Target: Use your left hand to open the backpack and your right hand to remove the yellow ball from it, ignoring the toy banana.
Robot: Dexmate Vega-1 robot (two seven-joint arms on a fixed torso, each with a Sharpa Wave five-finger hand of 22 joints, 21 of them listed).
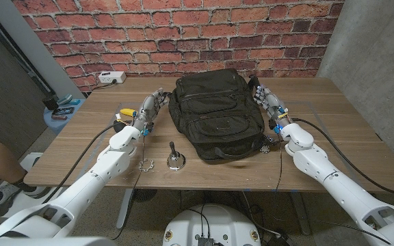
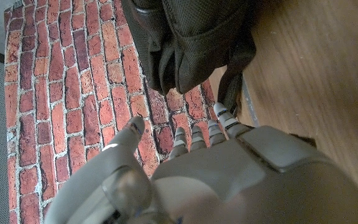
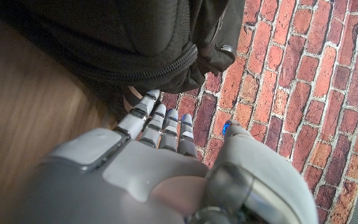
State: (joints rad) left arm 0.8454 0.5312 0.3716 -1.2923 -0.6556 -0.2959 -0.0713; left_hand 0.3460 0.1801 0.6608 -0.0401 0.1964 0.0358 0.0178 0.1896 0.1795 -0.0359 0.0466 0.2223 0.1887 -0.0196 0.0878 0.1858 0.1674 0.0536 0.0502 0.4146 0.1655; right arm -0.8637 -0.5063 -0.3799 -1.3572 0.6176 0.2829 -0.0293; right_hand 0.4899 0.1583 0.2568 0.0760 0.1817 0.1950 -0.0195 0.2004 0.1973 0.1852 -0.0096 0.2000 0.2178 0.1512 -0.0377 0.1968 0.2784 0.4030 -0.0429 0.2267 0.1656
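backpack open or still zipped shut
Shut. The backpack lies flat on the table with no gap showing along its zippers, and neither the left hand nor the right hand holds it.

No text, label, brand, number or sign can be read in any view. The backpack at the middle of the head view shows plain dark fabric with no legible logo. The white power strip at the upper left of that frame, by the brick wall, is too small to show any marking. The small items on the blue surface at the left edge are blurred.
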